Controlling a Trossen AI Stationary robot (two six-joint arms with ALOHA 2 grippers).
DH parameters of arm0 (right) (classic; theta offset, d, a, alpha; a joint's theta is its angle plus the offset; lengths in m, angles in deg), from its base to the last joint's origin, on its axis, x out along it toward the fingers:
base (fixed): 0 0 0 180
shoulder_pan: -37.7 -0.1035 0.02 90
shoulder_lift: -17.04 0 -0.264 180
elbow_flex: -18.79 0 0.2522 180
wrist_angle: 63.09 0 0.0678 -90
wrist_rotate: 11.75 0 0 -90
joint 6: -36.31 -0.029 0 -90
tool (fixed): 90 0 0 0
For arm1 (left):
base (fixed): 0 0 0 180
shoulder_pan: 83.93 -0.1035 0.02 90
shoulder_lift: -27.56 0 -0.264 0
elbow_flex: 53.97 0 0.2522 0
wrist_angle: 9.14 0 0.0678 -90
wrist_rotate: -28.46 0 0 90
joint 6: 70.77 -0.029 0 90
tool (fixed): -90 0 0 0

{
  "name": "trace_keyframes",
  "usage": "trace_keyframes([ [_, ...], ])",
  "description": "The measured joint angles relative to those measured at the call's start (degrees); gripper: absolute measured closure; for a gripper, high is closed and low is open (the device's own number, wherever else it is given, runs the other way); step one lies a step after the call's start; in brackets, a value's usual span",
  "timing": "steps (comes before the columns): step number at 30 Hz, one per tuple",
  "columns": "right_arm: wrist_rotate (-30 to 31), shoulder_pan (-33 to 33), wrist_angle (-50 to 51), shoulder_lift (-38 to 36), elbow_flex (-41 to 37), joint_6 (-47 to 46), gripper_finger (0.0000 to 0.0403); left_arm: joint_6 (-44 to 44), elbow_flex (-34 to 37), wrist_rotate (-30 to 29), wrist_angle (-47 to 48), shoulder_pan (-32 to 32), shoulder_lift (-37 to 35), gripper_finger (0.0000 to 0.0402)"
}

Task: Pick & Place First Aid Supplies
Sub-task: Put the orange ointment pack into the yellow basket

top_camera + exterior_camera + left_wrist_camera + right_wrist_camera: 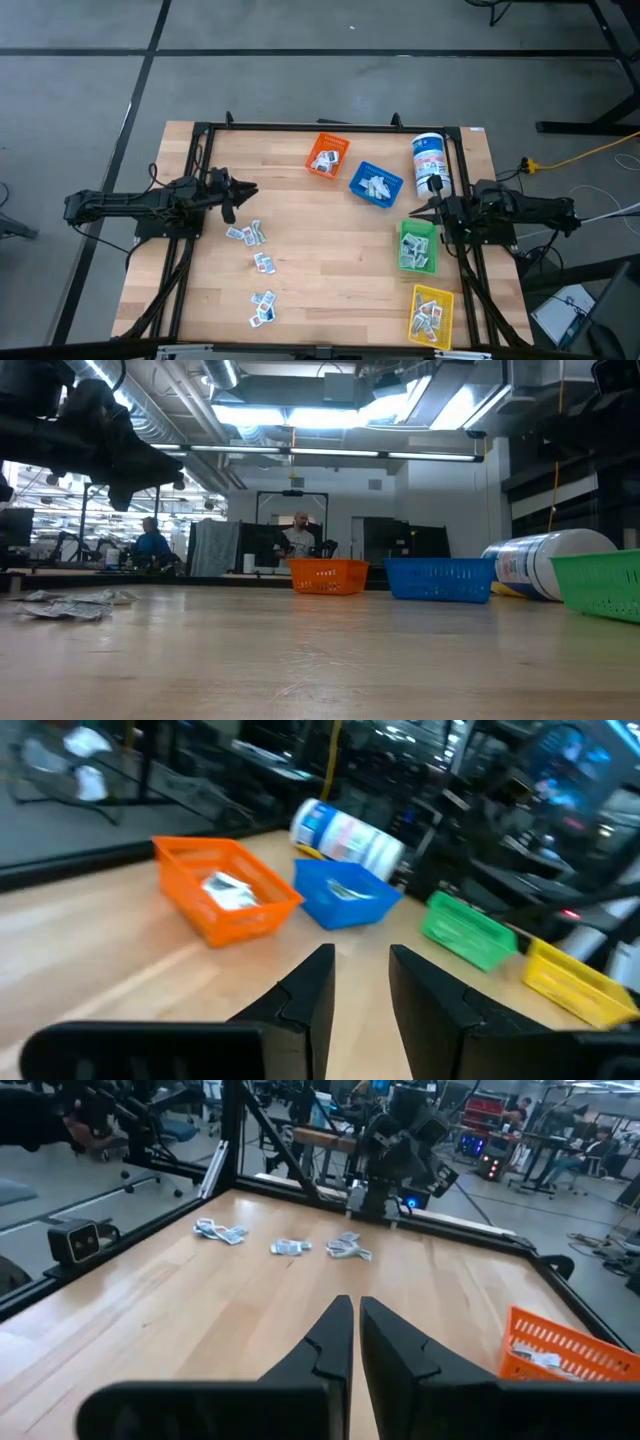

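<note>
Packets (246,234) are scattered on the table (330,250) beside the left gripper (250,191), whose fingers are parted. Nothing is held. The right gripper (412,211) is closed by the green bin (417,245).

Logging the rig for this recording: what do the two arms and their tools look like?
Both arms are dark, nearly black, jointed, with cables alongside. The left tool and right tool each end in two dark, tapered, wedge-shaped fingers. No markings are readable.

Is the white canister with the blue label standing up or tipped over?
Tipped over. The canister lies on its side in the low view, its long side facing the blue bin, beside the green bin.
</note>
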State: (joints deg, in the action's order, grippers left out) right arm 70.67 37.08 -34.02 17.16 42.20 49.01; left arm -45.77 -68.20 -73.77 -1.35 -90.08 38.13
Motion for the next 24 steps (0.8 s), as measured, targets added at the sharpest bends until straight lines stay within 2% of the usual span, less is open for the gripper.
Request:
trace_keyframes([
  [4, 0.0, 0.2, 0.0, 0.0, 0.0, 0.7, 0.0377, 2.0, 0.0, -4.4, -0.2, 0.0, 0.0, 0.0309],
  [15, 0.0, 0.2, 0.0, 0.1, 0.0, -0.4, 0.0377, -5.7, -4.1, -4.5, -3.3, 0.0, 1.0, 0.0309],
  [20, 0.0, 0.2, 0.0, 0.1, 0.0, -0.4, 0.0377, -6.7, -7.6, -4.2, -3.3, 0.0, 5.9, 0.0313],
  [24, 0.0, 0.1, 0.0, 0.1, 0.0, -0.4, 0.0377, -7.1, -11.3, -2.0, -3.2, 0.2, 13.0, 0.0316],
])
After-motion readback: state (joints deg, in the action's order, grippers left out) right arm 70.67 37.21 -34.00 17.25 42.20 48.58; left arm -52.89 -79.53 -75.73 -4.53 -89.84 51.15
